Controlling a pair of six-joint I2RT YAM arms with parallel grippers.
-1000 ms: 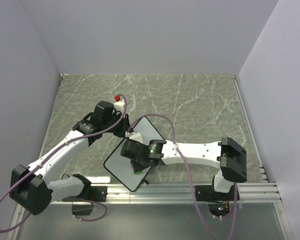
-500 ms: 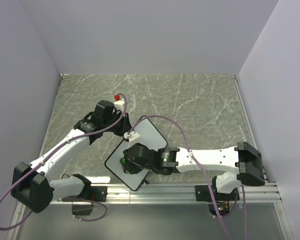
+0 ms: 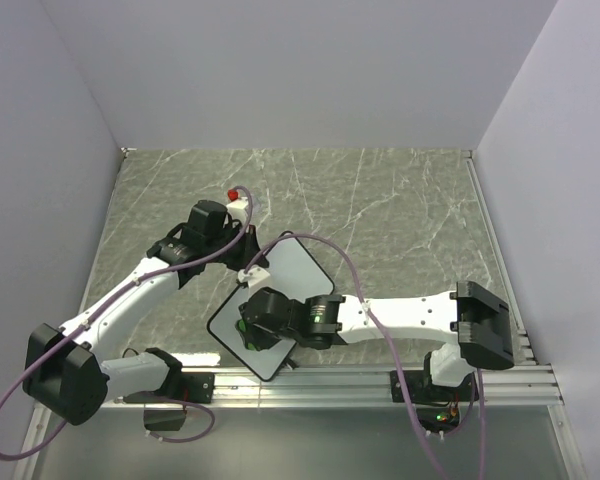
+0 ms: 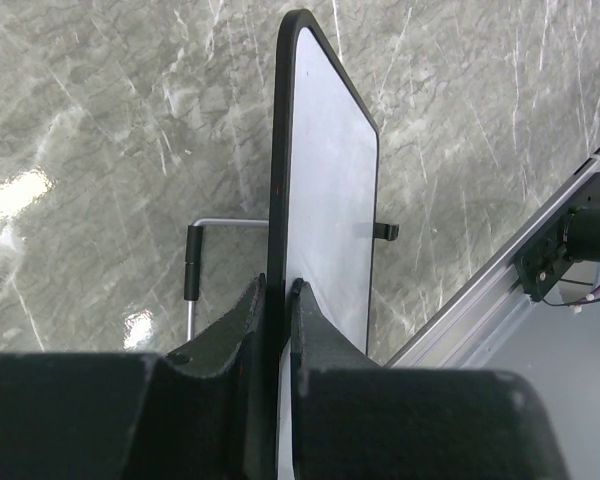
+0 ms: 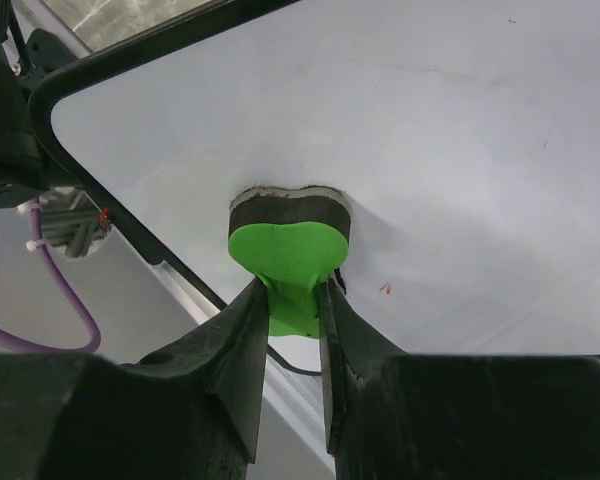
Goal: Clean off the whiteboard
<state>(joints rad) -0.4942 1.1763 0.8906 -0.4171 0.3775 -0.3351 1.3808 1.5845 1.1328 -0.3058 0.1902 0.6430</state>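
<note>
A: What has moved?
B: The right gripper (image 5: 290, 292) has slid left across the board. It is clamped on the green eraser (image 5: 285, 250), which presses against the whiteboard (image 5: 450, 140).
A: And the left gripper (image 4: 277, 292)?
B: Pinched tight on the whiteboard's rim, over the middle of the marble table (image 3: 400, 210).

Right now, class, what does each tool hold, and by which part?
The left tool clamps the whiteboard by its black-rimmed edge. The right tool pinches the green eraser by its narrow stem, pad against the board.
</note>
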